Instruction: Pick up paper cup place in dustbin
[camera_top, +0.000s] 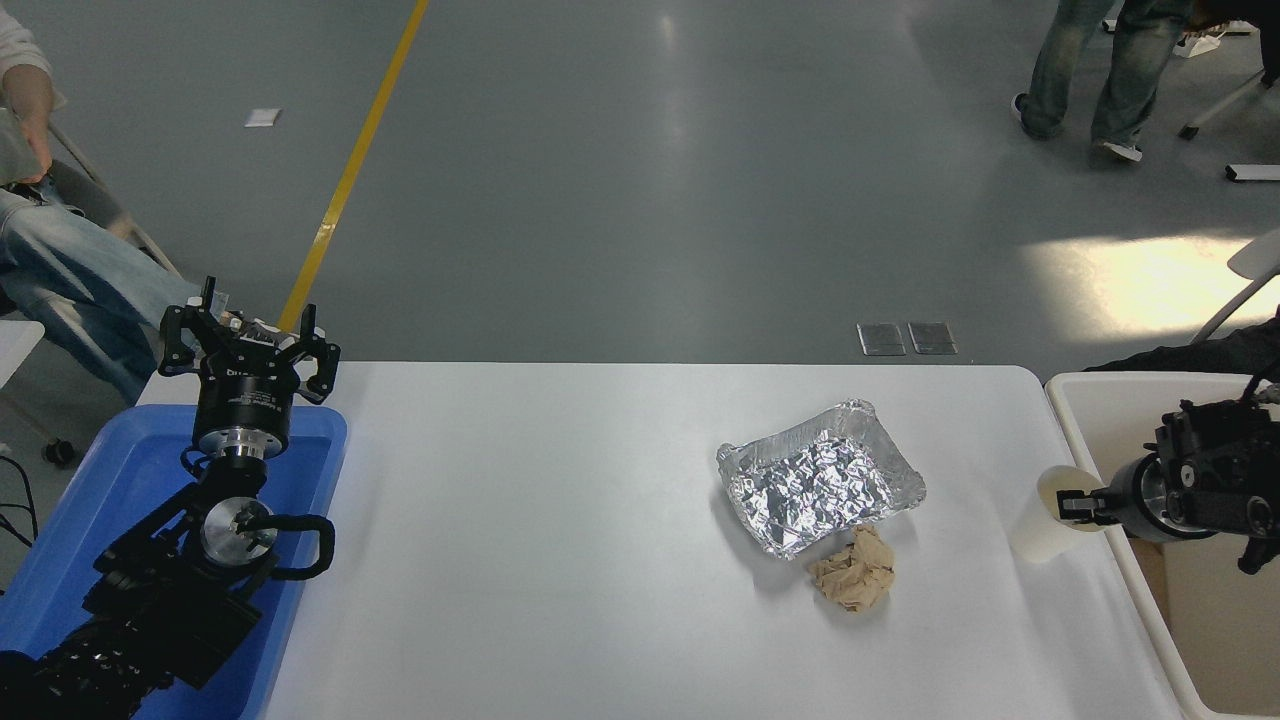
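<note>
While the right gripper (1068, 505) meets the paper cup (1045, 515), pincer width unclear, grasping is underway; next comes lifting toward the dustbin (1100, 390).

- right gripper (1068, 505): matt black fingers, with a polished metal collar just behind them.
- paper cup (1040, 520), touching the gripper's tip: smooth, matt cream paper.
- dustbin (1075, 392), under the gripper's wrist: smooth cream plastic.
- foil tray (819, 477), well to the gripper's left: crinkled, shiny silver foil.
- paper wad (853, 570) near it: rough, crumpled brown paper.
- table (550, 540): smooth white, faint sheen.
</note>
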